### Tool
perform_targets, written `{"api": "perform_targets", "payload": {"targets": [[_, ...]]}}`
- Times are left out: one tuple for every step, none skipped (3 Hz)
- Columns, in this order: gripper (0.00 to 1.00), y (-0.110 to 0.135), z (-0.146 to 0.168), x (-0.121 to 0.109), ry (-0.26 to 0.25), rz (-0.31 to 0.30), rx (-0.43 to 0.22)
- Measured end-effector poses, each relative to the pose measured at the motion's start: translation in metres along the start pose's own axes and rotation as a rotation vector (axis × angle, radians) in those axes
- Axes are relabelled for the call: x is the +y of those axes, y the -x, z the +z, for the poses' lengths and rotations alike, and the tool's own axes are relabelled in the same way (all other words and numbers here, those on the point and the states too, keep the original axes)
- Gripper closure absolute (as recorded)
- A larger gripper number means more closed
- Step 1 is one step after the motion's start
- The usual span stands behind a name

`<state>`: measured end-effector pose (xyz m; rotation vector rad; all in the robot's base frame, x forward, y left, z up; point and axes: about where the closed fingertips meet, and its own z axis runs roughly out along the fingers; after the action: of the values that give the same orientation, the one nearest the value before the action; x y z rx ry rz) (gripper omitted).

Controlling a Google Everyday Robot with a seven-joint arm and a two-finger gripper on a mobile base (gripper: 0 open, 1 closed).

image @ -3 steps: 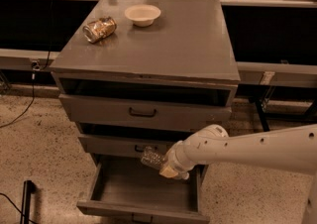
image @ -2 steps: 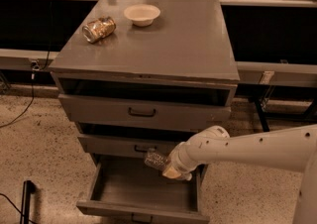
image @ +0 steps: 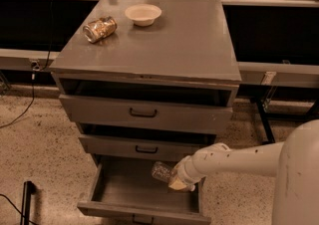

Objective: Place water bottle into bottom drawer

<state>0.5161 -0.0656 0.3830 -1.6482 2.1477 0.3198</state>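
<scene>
Claw (image: pixel 178 181) sits over the right side of the open bottom drawer (image: pixel 144 210), clenched on the water bottle (image: pixel 162 171). The bottle lies near horizontal, its free end pointing left, above the grey drawer floor; whether it touches, I cannot tell. Top drawer (image: pixel 144 113) and middle drawer (image: pixel 144 148) are slightly ajar. On the worktop (image: pixel 189 45), a jar (image: pixel 99 29) lies on its side, with a white bowl (image: pixel 143 14) near it, not touching.

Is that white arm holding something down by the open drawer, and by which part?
Yes: the tool, over the open bottom drawer, grips a water bottle by one end; the rest sticks out leftward.
</scene>
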Motion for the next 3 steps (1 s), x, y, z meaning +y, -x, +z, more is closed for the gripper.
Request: {"api": "perform_targets", "payload": {"targets": [[1.0, 0.0, 0.0, 0.0, 0.0, 0.0, 0.0], [1.0, 0.0, 0.0, 0.0, 0.0, 0.0, 0.0], [1.0, -0.019, 0.036, 0.014, 0.006, -0.026, 0.032]]}}
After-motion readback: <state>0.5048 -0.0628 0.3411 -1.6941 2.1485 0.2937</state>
